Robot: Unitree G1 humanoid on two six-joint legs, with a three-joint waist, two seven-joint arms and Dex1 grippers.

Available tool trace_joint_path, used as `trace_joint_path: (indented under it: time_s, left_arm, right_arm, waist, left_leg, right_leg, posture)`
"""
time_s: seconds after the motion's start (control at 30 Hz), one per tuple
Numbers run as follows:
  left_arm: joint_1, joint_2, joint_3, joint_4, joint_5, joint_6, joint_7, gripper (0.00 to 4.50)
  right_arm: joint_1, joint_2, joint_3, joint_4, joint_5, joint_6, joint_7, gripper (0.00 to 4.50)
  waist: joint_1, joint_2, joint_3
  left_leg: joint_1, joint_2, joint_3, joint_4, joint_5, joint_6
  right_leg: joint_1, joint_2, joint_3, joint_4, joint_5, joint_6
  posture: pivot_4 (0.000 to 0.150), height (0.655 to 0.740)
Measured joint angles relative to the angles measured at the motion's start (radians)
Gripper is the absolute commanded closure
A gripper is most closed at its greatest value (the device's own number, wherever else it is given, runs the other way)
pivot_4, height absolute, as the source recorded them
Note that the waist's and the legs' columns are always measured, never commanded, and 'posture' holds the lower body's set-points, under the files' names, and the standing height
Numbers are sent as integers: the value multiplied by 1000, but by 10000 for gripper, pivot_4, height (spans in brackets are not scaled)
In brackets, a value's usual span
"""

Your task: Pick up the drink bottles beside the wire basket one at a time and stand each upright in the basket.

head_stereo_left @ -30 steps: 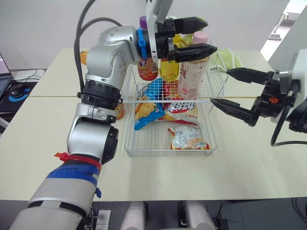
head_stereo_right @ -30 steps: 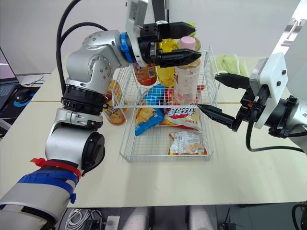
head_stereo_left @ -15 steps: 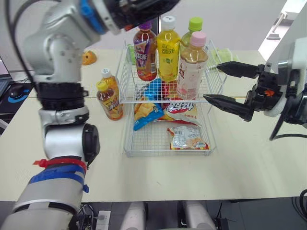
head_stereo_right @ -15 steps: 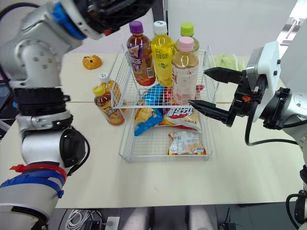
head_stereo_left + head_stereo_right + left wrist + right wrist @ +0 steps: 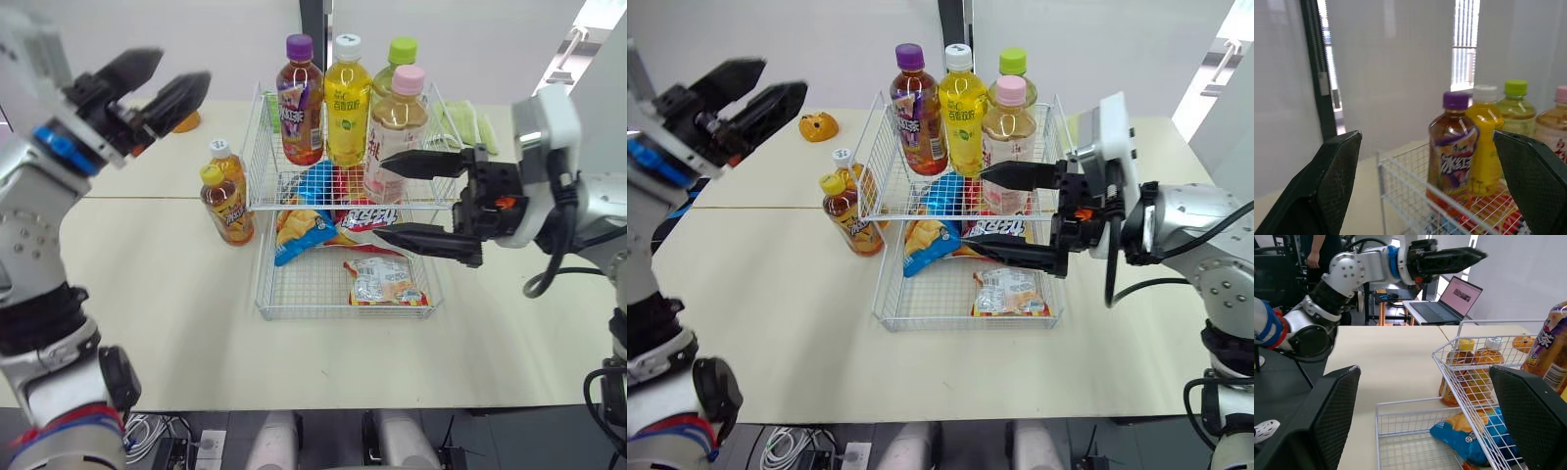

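Drink bottles beside basket: a yellow-capped bottle (image 5: pixel 225 204) and a white-capped bottle (image 5: pixel 227 166), both amber, stand upright on the table (image 5: pixel 147 313) just left of the wire basket (image 5: pixel 263 294). They stand close together, the white-capped one farther back.
Bottles in basket: a purple-capped bottle (image 5: pixel 301 103), a yellow juice bottle (image 5: pixel 346 103), a green-capped bottle (image 5: pixel 400 59) and a pink-capped bottle (image 5: pixel 397 127) stand upright, packed close in the raised back section.
Basket edges: the back section's left wall runs right beside the two outside bottles. The lower front section holds snack bags (image 5: pixel 299 235) behind a low rim.
Open room: bare tabletop spreads to the left and front of the two outside bottles.
Left gripper (image 5: pixel 172 74): held high, up and to the left of the outside bottles and well apart from them. Its fingers point toward the basket, spread wide and empty.
Right gripper (image 5: pixel 382 200): reaches in from the right across the basket's right half. The upper finger crosses the pink-capped bottle and the lower one is above the snack bags; they are spread wide, holding nothing.
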Motion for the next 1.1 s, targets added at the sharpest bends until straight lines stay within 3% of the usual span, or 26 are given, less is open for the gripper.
trace_joint_path:
  time_s: [0.3, 0.4, 0.47, 0.8, 1.1]
  left_arm:
    - [388, -23, 198, -18, 31, -149, 7, 589]
    - [588, -182, 196, -48, 51, -211, 35, 589]
    - [644, -229, 167, -53, 54, -226, 53, 589]
    - [672, -231, 125, -163, 31, -264, 124, 589]
    - [460, -151, -61, -159, 54, -223, 191, 589]
  right_arm:
    - [-13, 50, 32, 17, -58, -27, 8, 0]
    - [-13, 52, 38, 19, -82, -34, 21, 0]
    - [-13, 53, 38, 19, -92, -36, 22, 0]
    - [-13, 53, 38, 19, -93, -36, 36, 0]
    - [-11, 56, 36, 18, -100, -48, 40, 0]
  waist:
    - [12, -1, -2]
    - [9, -1, -3]
    - [9, -3, -4]
    - [23, -3, -5]
    - [27, -3, -5]
  left_leg:
    - [1, 1, 0, 0, 0, 0]
    - [1, 2, 1, -1, 0, 0]
    - [0, 2, 0, 0, 0, 0]
    - [1, 1, 0, 0, 0, 0]
    - [1, -1, 1, 0, 0, 0]
  right_leg:
    - [1, -2, 0, -1, 0, 0]
    - [1, -3, 1, -2, 1, 2]
    - [1, -2, 0, -2, 1, 1]
    - [1, -1, 0, -2, 1, 0]
    - [1, -1, 0, -2, 1, 0]
  posture:
    - [1500, 7400]
    - [1500, 7400]
    - [1500, 7400]
    - [1500, 7400]
    - [1500, 7400]
